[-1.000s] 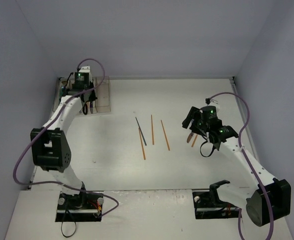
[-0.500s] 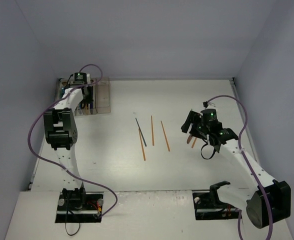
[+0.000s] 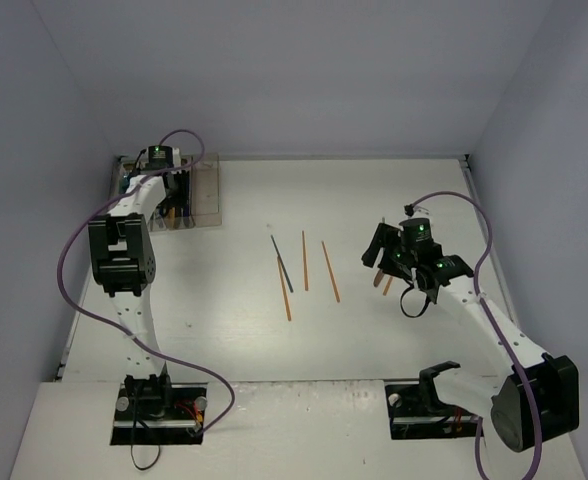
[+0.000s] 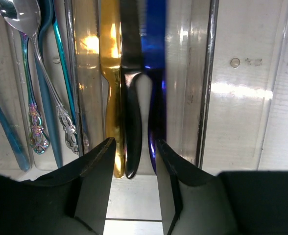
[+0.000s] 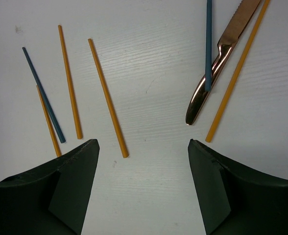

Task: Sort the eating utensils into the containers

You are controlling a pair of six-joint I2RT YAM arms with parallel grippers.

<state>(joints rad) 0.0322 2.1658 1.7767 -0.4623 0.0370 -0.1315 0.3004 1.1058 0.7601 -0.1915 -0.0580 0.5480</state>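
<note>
Worktop point(image 3: 224, 330): loose utensils well right of containers point(image 3: 206, 190).
Containers: gold knife point(image 4: 110, 63), black knife point(image 4: 132, 122), blue knife point(image 4: 156, 49) side by side in one compartment; silver spoon point(image 4: 24, 14) in the next.
Left end effector point(image 4: 134, 143): over containers, jaws newly parted after tight clench, black knife let go inside; one more utensil sorted.
Right end effector point(image 5: 143, 147): well right of containers, spread wide, gripping nothing, over copper knife point(image 5: 222, 51) and orange sticks point(image 5: 108, 98).

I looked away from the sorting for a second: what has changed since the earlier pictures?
The left gripper opened, releasing the glossy black knife into the clear plastic bin beside the gold knife; its arm's elbow swung toward the far side. The right gripper, open, barely moved. The thin orange sticks stayed put.
</note>
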